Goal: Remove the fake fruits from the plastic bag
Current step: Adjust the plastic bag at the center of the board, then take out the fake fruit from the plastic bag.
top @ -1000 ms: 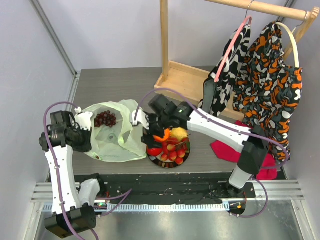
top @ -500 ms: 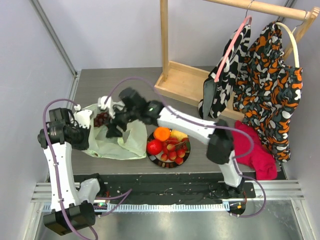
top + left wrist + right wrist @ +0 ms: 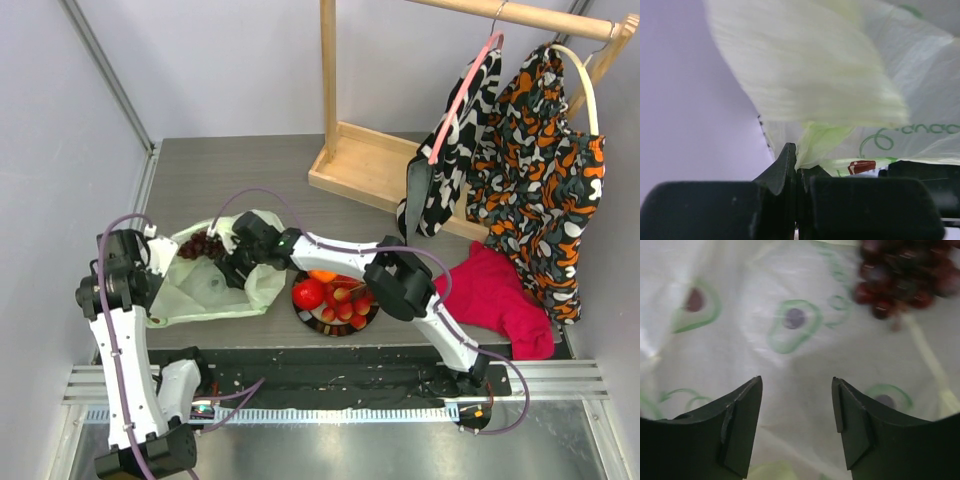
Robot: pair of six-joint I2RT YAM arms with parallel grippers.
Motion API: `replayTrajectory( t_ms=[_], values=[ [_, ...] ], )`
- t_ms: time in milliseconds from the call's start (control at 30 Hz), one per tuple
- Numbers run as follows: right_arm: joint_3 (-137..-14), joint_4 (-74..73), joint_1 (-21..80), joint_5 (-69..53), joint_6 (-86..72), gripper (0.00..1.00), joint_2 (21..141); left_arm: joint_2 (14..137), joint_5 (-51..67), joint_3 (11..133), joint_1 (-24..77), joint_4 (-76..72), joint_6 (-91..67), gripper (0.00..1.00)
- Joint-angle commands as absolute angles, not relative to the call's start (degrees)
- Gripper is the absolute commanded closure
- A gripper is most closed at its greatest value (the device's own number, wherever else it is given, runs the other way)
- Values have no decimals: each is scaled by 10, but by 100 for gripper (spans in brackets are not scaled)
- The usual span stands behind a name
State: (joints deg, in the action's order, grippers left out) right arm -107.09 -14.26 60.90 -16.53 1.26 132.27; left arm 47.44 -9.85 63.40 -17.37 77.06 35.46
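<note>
Grey tabletop (image 3: 240, 180) fills the scene, closed in by pale walls. On its left part lies the plastic bag (image 3: 205, 292), pale green, crumpled, its mouth turned upward. The dark grape bunch (image 3: 205, 243) rests in that mouth at the far side. In the right wrist view it appears blurred on the printed film. Just right of the bag stands a round plate (image 3: 340, 331) carrying the red apple (image 3: 308, 293), the orange (image 3: 322, 275) and a heap of small red berries (image 3: 346, 308).

The left gripper (image 3: 158, 268) is clamped tight on a thin fold at the bag's left edge. The right gripper (image 3: 232, 270) reaches into the bag's opening. Its jaws are parted over the film with nothing between them, and the grapes lie just beyond the tips.

Farther right lies a red cloth (image 3: 490, 295). Behind it stands a wooden rack (image 3: 360, 160) hung with patterned garments (image 3: 535, 150).
</note>
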Motion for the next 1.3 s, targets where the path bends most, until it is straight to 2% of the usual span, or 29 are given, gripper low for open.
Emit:
replayTrajectory(
  t_ms=[0, 133, 233, 267, 333, 367, 467, 633, 800, 967, 1100, 1133, 1200, 1267],
  values=[
    [-1051, -104, 578, -80, -11, 32, 1262, 485, -178, 615, -174, 946, 377, 100],
    [-1054, -119, 559, -18, 52, 21, 1236, 507, -121, 668, -175, 938, 340, 100],
    [-1051, -104, 559, 30, 96, 14, 1222, 503, -24, 684, -174, 927, 345, 100],
    [-1056, -100, 558, 7, 102, 13, 1223, 495, 47, 684, -174, 928, 352, 100],
    [-1063, -91, 560, -46, 112, 13, 1232, 486, 99, 682, -174, 924, 369, 100],
    [-1063, -84, 561, -83, 115, 13, 1237, 482, 114, 679, -174, 916, 371, 100],
    [-1084, -69, 572, -84, 129, 13, 1273, 465, 151, 686, -174, 876, 368, 100],
    [-1106, -10, 591, -7, 127, 9, 1322, 437, 229, 698, -174, 877, 384, 100],
    [-1143, 45, 604, 49, 149, 5, 1370, 433, 243, 672, -174, 898, 401, 100],
    [-1239, 20, 604, 101, 178, 5, 1453, 435, 250, 663, -171, 913, 397, 100],
    [-1288, 7, 603, 107, 223, 13, 1492, 435, 254, 660, -170, 913, 383, 100],
    [-1292, 7, 602, 105, 231, 22, 1496, 435, 253, 661, -170, 910, 380, 100],
    [-1295, 19, 602, 107, 259, 30, 1506, 433, 254, 663, -170, 906, 367, 100],
    [-1298, 20, 599, 105, 265, 44, 1508, 430, 249, 659, -170, 901, 360, 100]
  ],
)
